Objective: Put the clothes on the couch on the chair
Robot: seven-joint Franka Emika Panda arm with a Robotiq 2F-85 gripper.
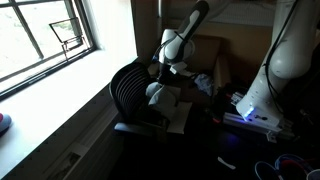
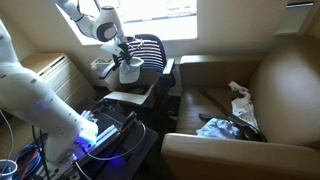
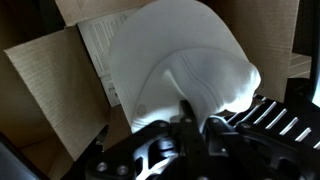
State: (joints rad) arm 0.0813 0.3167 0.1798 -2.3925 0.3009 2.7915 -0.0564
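Gripper (image 2: 124,58) hangs over the chair (image 2: 152,48). The fingers (image 3: 186,114) are pinched on a bunched fold of the white cap (image 3: 185,65), which dangles free above the seat. You hold it high, I judge, so the brim clears the cardboard (image 2: 130,97) lying open on the seat. The slatted back (image 3: 275,115) is just beside the cap. A white garment (image 2: 240,100) and a blue garment (image 2: 222,127) lie on the couch (image 2: 290,80), well apart from the chair. Release low, or the cap may slide off the cardboard.
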